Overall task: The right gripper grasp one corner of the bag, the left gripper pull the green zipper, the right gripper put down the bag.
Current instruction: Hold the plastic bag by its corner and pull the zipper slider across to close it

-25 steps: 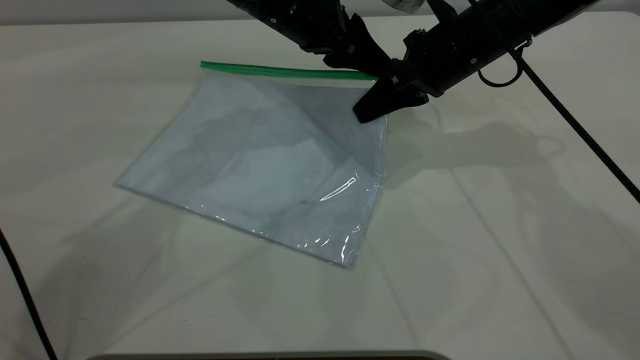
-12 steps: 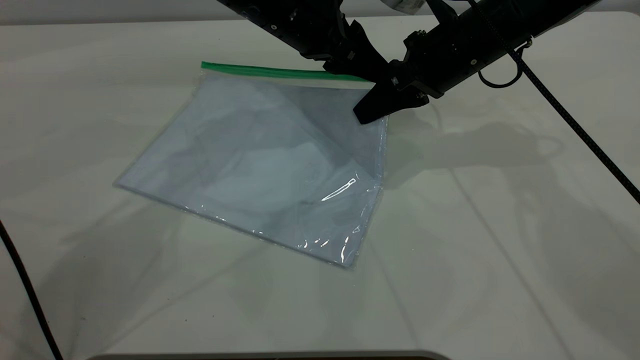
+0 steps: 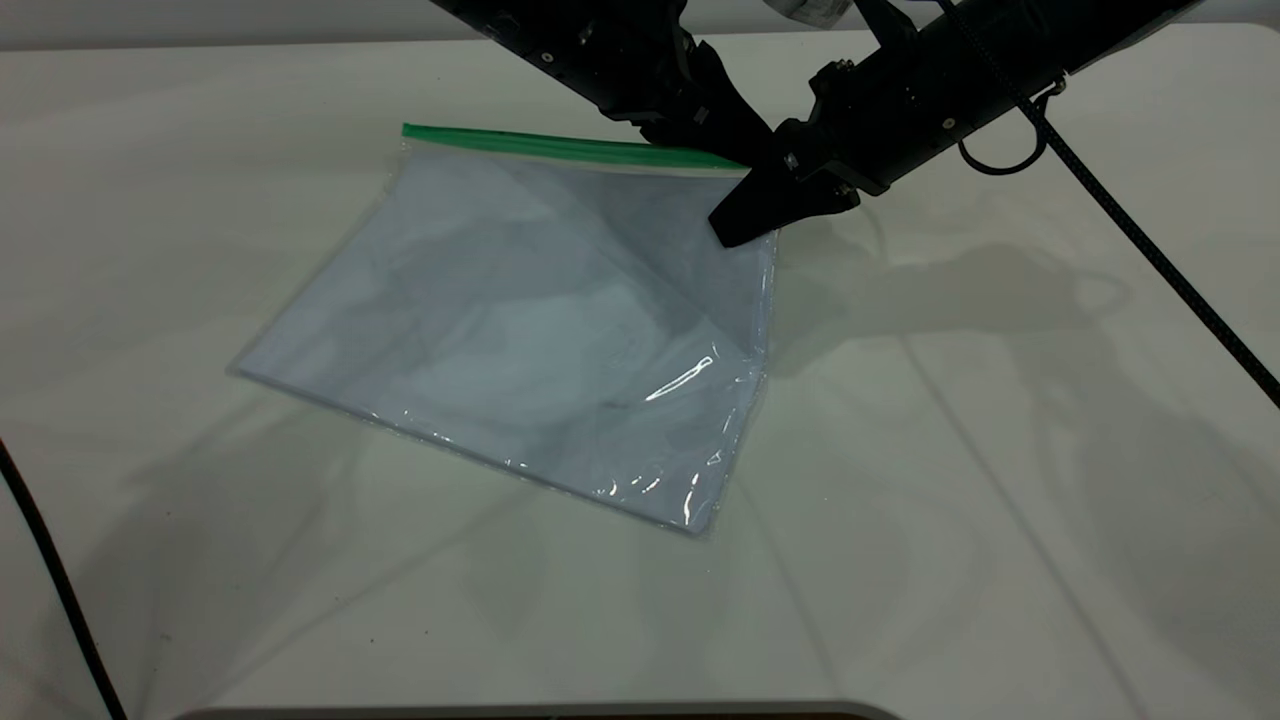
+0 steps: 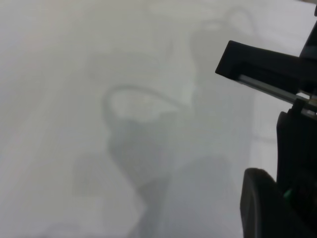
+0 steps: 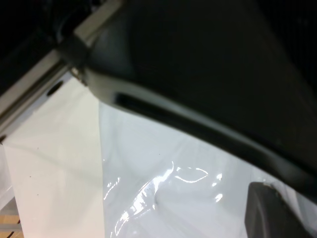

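Since a second ago, very little has shifted: my left gripper (image 3: 745, 150) has dipped a touch while closing at the green zipper (image 3: 560, 146), and the bag's (image 3: 520, 330) raised edge sits a shade higher, while my right gripper (image 3: 740, 222) holds where it was.

My right fingers are pressed together on the corner (image 3: 755, 215) of the bag at the strip's end, pinching the clear plastic; the right wrist view shows glossy, wrinkled film running right up under the dark finger. I hold that corner up so the strip has something to pull against, otherwise the whole pouch would slide with the slider.

My left fingers (image 4: 267, 208) are at the same end of the green zipper, just behind the right gripper in the exterior view. A speck of green shows against them in the left wrist view, which suggests they are on the slider tab, but I cannot tell whether they are closed on it.

Outward from there, the bag slopes down from the lifted corner, its far corner and near long edge resting on the tabletop (image 3: 1000, 500), white-bluish sheets inside. I judge the pull along the strip has yet to begin.
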Motion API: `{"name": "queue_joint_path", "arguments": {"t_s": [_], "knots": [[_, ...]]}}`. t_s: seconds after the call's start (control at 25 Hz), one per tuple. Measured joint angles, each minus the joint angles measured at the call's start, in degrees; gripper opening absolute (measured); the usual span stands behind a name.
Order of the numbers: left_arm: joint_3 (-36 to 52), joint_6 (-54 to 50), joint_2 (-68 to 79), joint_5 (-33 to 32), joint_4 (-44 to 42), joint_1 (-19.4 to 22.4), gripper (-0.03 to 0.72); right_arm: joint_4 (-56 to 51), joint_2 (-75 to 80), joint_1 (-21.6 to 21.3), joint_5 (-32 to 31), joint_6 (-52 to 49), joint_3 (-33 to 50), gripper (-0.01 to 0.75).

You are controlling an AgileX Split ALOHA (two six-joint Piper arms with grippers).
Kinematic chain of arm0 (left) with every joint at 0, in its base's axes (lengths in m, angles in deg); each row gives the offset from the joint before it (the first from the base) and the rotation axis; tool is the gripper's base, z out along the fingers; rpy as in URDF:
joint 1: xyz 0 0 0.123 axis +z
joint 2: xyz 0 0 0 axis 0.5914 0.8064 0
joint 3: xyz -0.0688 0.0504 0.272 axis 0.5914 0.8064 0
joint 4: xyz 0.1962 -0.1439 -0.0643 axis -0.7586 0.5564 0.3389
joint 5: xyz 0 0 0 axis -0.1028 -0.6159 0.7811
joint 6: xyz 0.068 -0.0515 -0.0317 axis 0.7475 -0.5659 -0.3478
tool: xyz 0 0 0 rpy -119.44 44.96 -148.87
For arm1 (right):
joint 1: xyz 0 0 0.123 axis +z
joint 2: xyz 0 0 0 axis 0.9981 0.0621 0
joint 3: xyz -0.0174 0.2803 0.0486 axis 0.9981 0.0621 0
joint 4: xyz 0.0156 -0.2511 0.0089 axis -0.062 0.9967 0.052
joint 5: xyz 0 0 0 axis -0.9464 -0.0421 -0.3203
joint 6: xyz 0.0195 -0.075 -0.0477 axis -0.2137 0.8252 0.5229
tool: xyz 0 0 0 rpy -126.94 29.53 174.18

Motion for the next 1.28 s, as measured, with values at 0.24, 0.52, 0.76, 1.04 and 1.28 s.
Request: {"name": "queue_joint_path", "arguments": {"t_s": [0.24, 0.52, 0.76, 1.04, 1.28], "knots": [[0.0, 0.3, 0.0, 0.1, -0.2, 0.0, 0.125, 0.0, 0.0, 0.0, 0.1, 0.0, 0.0, 0.036], [0.0, 1.7, 0.0, 1.7, -0.1, 0.0, 0.119, -0.1, 0.0, -0.7, 0.4, 0.0, 0.0, 0.036], [0.0, 1.8, 0.0, 2.2, 0.6, 1.0, 0.116, -0.4, 0.0, -2.7, -0.6, -0.2, 0.0, 0.036], [0.0, 2.2, 0.1, 3.1, -0.3, 2.1, 0.114, -0.8, 0.0, -3.7, -0.9, -0.2, -0.1, 0.036], [0.0, 2.2, 0.1, 3.5, -3.8, 4.0, 0.114, -1.0, 0.0, -4.3, -1.2, -0.2, -0.1, 0.036]]}}
